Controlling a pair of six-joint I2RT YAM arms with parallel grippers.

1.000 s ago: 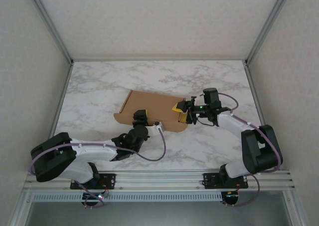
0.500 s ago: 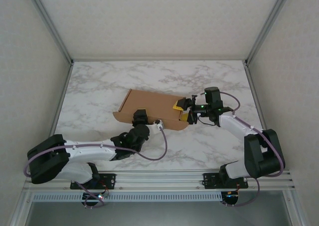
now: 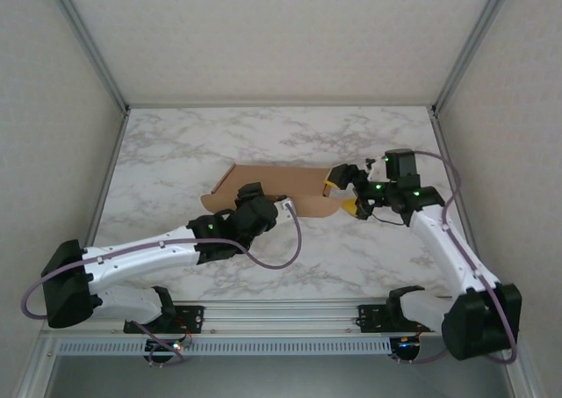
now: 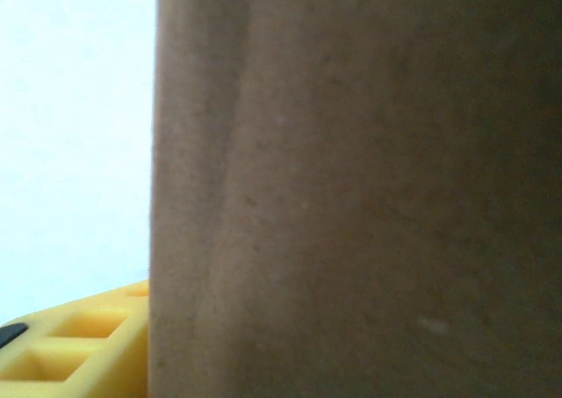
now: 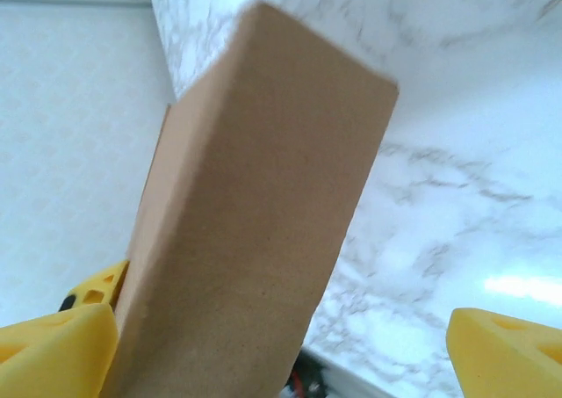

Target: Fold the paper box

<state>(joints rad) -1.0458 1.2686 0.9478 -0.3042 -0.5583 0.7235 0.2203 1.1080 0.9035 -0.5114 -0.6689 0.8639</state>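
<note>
We are finding the paper box (image 3: 285,183) part-folded above the worktop (image 3: 176,152), its end flap inside the right claw (image 3: 342,191), which is gaping wide, holding nothing. The left claw (image 3: 248,196) is sitting at the box's near edge, probably steadying it; its grip we cannot tell.

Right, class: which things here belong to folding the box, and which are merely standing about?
Belongs to the job: paper box; left arm; right arm.
Merely there: marble table; purple cable; metal rail at the near edge.
</note>
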